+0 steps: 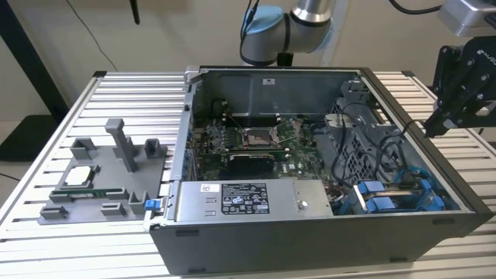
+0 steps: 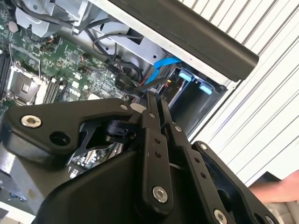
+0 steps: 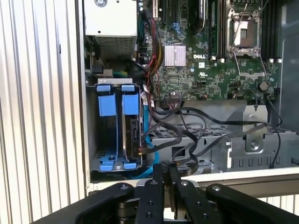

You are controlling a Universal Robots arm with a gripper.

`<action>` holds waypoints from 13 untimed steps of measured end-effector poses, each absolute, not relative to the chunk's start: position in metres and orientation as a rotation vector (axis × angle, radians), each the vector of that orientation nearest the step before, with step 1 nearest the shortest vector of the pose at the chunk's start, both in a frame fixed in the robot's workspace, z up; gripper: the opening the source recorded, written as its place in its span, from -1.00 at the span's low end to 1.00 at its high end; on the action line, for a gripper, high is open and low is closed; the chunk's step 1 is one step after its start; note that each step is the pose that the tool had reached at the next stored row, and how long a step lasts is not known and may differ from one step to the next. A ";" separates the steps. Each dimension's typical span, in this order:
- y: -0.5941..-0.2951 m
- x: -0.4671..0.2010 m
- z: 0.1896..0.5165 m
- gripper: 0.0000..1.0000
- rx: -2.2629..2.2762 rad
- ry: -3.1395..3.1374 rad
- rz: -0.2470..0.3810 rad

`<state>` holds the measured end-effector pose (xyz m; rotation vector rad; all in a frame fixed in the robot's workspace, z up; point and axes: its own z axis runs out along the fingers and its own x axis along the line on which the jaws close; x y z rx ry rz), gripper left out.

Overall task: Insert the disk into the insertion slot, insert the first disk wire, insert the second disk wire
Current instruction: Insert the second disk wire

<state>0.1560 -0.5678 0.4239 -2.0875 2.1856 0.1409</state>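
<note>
First wrist view shows us the disk (image 3: 132, 105) seated in the insertion slot (image 3: 92, 140), cables (image 3: 147, 150) apparently attached; our gripper (image 3: 166, 169) hovers, jaws closed, empty.

disk (image 3: 134, 133) in insertion slot (image 3: 92, 140), power supply (image 3: 110, 16) beside

The gripper (image 3: 166, 169) is matt black, seemingly metal, with bright steel screw heads. The table (image 1: 124, 93) is pale, ribbed, brushed aluminium. The computer case (image 1: 310, 244) has a dark grey matt painted shell. The disk (image 3: 131, 103) is framed in smooth bright blue plastic, and the insertion slot (image 3: 90, 135) is dull grey sheet metal. The motherboard (image 3: 196, 70) is glossy green. The power-supply box (image 1: 310, 200) is bare silvery metal with a shiny black label. The cables (image 3: 196, 126) have smooth black sheaths. The fixture (image 1: 116, 157) is matt grey plastic.
</note>
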 end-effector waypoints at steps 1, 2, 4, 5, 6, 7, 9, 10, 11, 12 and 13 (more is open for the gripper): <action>-0.568 0.155 0.425 -1.00 -2.087 2.186 0.141; -0.568 0.154 0.427 -1.00 -2.087 2.185 0.141; -0.568 0.153 0.428 -1.00 -2.087 2.185 0.140; -0.568 0.152 0.428 -1.00 -2.087 2.185 0.140; -0.568 0.152 0.428 -1.00 -2.087 2.185 0.140; -0.568 0.152 0.429 -1.00 -2.087 2.185 0.140; -0.568 0.151 0.429 -1.00 -2.087 2.185 0.140; -0.568 0.151 0.429 -1.00 -2.087 2.185 0.140; -0.568 0.151 0.429 -1.00 -2.087 2.185 0.140; -0.568 0.151 0.429 -1.00 -2.087 2.185 0.140; -0.568 0.151 0.429 -1.00 -2.087 2.185 0.140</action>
